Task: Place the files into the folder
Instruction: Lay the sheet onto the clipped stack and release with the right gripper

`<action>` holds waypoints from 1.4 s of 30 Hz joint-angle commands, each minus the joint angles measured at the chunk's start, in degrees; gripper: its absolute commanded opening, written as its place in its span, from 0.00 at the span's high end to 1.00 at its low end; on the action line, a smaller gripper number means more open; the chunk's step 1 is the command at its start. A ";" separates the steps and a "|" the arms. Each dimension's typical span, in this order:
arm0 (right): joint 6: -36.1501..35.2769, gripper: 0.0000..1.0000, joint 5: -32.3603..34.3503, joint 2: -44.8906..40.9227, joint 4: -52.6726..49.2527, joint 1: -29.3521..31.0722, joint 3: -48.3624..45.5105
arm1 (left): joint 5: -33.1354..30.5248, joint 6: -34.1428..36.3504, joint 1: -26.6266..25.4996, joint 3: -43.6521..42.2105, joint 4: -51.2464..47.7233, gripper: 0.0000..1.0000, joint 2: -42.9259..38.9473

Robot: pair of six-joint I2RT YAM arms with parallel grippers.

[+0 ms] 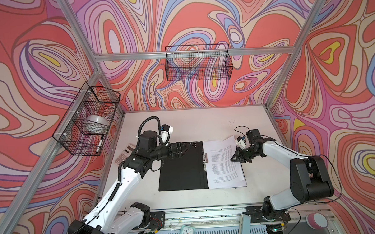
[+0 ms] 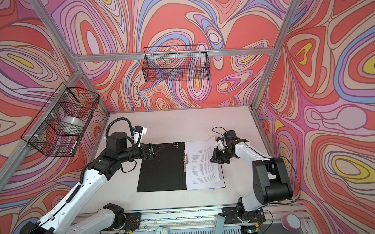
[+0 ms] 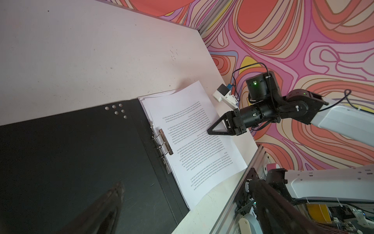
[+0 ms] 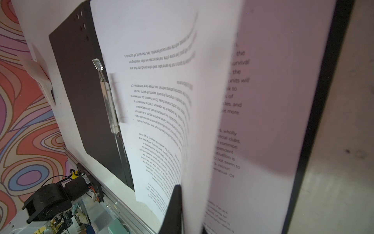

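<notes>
Sheets of white printed paper (image 1: 224, 168) lie in the open black-lined folder (image 1: 180, 174); right gripper (image 1: 233, 160) clamps a lifted edge, likely to square them; left gripper (image 1: 184, 149) gapes above the cover.

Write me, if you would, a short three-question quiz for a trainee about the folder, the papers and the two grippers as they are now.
1. True or false: the folder lies closed on the table.
2. Fill in: the jaws of the left gripper stand ____ over the folder's bare black half.
3. Which gripper is shut on a sheet of the papers? A) left gripper B) right gripper C) neither
Key: 1 false; 2 open; 3 B.
</notes>
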 commanded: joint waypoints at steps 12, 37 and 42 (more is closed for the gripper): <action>-3.13 1.00 -1.02 1.65 -0.39 0.19 0.44 | 0.88 0.05 0.25 -0.22 0.87 0.00 0.39; -0.93 1.00 -1.98 2.97 2.23 0.87 -0.17 | 1.07 -0.19 0.21 -0.22 0.88 0.00 0.45; -0.75 0.95 -1.40 3.06 2.04 0.87 0.09 | 1.12 -0.19 0.24 -0.27 0.80 0.00 0.37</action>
